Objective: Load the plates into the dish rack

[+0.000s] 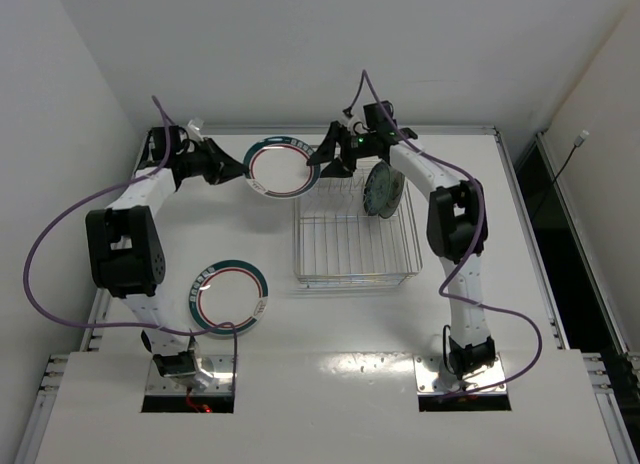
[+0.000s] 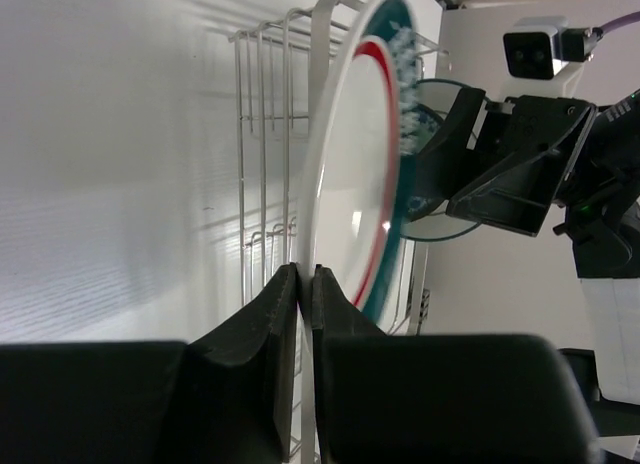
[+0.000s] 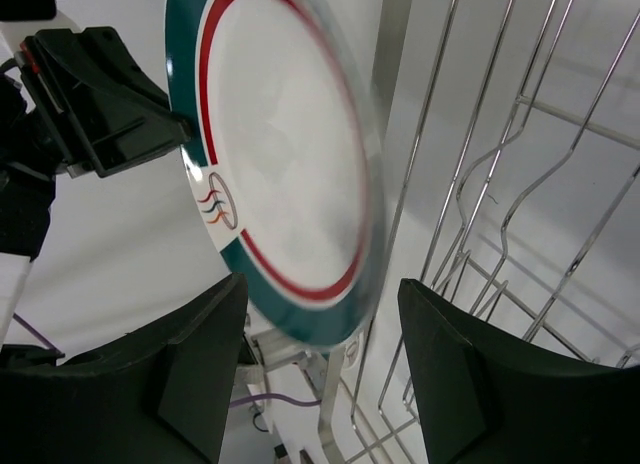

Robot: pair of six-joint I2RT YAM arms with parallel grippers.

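My left gripper (image 1: 241, 171) is shut on the left rim of a white plate with teal-and-red rings (image 1: 280, 167), held tilted in the air at the far-left corner of the dish rack (image 1: 355, 246). In the left wrist view its fingers (image 2: 285, 304) pinch the plate's (image 2: 350, 184) edge. My right gripper (image 1: 324, 161) is open at the plate's right side; in the right wrist view (image 3: 320, 369) the plate's (image 3: 280, 154) lower rim sits between its spread fingers, untouched. A teal patterned plate (image 1: 383, 189) stands upright in the rack. A second white ringed plate (image 1: 230, 296) lies flat at the near left.
Printed marks (image 1: 192, 296) show on the flat plate's left edge. The rack's upright wires (image 3: 500, 194) stand right of the held plate. Purple cables loop beside both arms. The table's raised edge runs along the back.
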